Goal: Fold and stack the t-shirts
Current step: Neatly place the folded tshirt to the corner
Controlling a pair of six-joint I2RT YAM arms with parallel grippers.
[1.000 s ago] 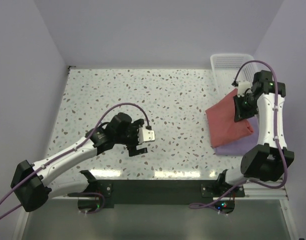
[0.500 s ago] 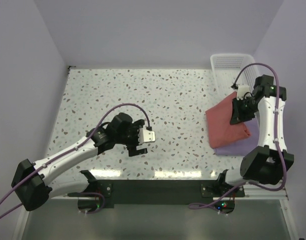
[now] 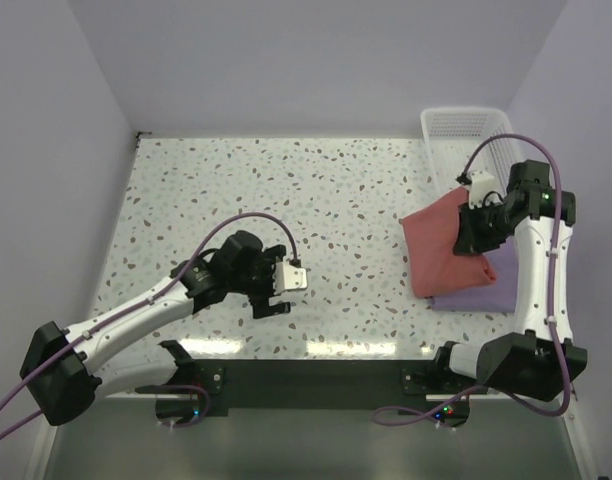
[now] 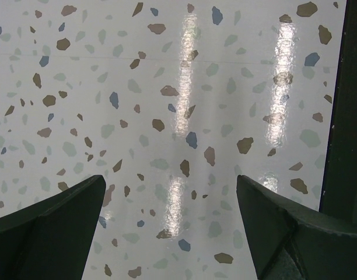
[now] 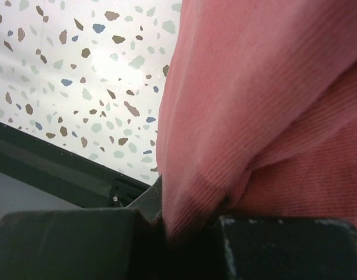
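Note:
A salmon-red t-shirt (image 3: 438, 250) lies folded over the left part of a pale lavender t-shirt (image 3: 496, 285) at the table's right side. My right gripper (image 3: 473, 238) is shut on the red shirt's right edge and holds that edge a little raised. In the right wrist view the red cloth (image 5: 272, 116) fills the right part of the frame and bunches between the dark fingers (image 5: 67, 239). My left gripper (image 3: 274, 295) hovers open over bare speckled table near the front left, far from both shirts. Its two dark fingers (image 4: 44, 227) stand wide apart with nothing between them.
A white lattice basket (image 3: 464, 135) stands at the back right corner, just beyond the shirts. Pale walls close in the table on the left, back and right. A black strip (image 4: 347, 105) runs along the table's near edge.
My right gripper has pulled the red shirt's edge leftward and toward the front, uncovering more lavender cloth on the right. The left gripper has drifted slightly toward the front.

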